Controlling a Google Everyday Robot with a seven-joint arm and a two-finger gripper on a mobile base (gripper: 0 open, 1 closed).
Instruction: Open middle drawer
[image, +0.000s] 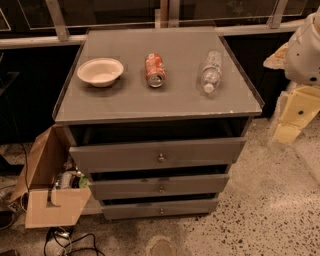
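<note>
The end effector (284, 131), a pale yellowish part below the white arm (306, 47), hangs at the right edge of the view, off the right side of the grey cabinet (75, 137) and clear of it, over the speckled floor (260, 210). It is open, and it touches none of the 3 drawers.

Nearest to it, just to its left, is the right front corner of the counter (125, 100). Down and to the left of the end effector lies the top drawer (125, 156), pulled out with a dark opening above its front. Below that front, further down and left, sits the middle drawer (125, 187), its small round knob (161, 189) at centre and a dark gap above its front; how far out it stands cannot be told. The lowest drawer (130, 209) is under it.

Up and left of the end effector, on the counter, a clear plastic bottle (211, 71) lies on its side, closest of the 3 items. Further left an orange can (155, 70) lies on its side, and beyond it a white bowl (100, 71) stands upright. All 3 are well apart from each other.

Farthest away, on the floor beyond the cabinet's left side, an open cardboard box (50, 200) holds a few items, with dark cables (65, 240) in front of it.
</note>
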